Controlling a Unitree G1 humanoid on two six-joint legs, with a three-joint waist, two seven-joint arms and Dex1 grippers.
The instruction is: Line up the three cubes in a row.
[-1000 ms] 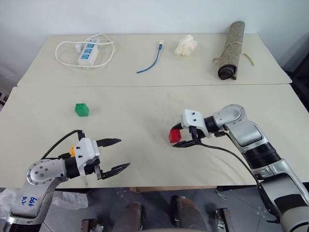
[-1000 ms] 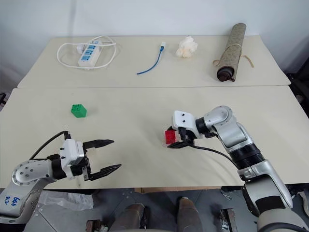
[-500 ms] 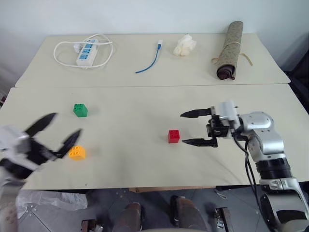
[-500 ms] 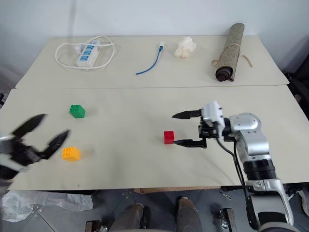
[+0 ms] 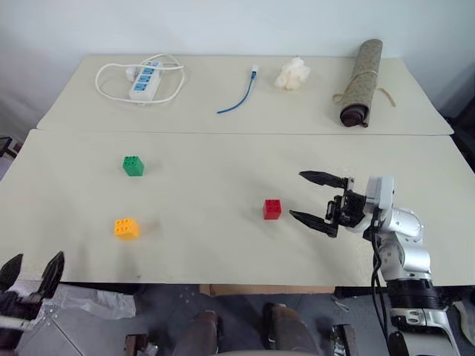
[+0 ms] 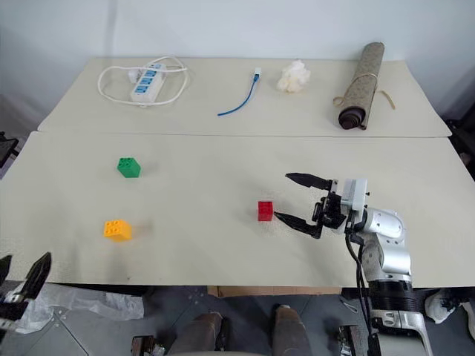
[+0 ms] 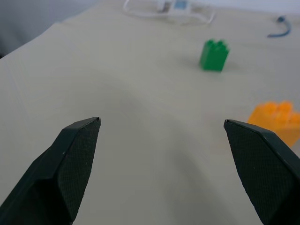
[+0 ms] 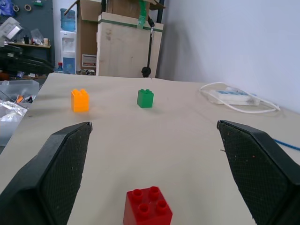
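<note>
The beige tabletop carries all three task items, none of them touching another. Landmark for this report: the small red studded plastic brick, which sits on the near half of the tabletop, right of centre.

The right gripper, a two-fingered black unit on a grey arm, hovers just to the right of the red brick, pointing at it. Its fingers are spread wide with nothing between them; the red brick lies just beyond the tips and is not touched. The left gripper sits far to the left of the red brick, at the near edge of the tabletop. Its fingers are likewise spread apart and empty.

The small orange-yellow studded plastic brick lies well to the left of the red brick and slightly nearer the robot. The small green studded plastic brick lies well to the left of the red brick and farther from the robot.

Assessment: the three bricks form a wide triangle, not a row. Orange-yellow and red lie roughly on one line, widely spaced; green stands clear of that line. On present evidence the alignment is incomplete, with at least the green brick needing relocation.
</note>
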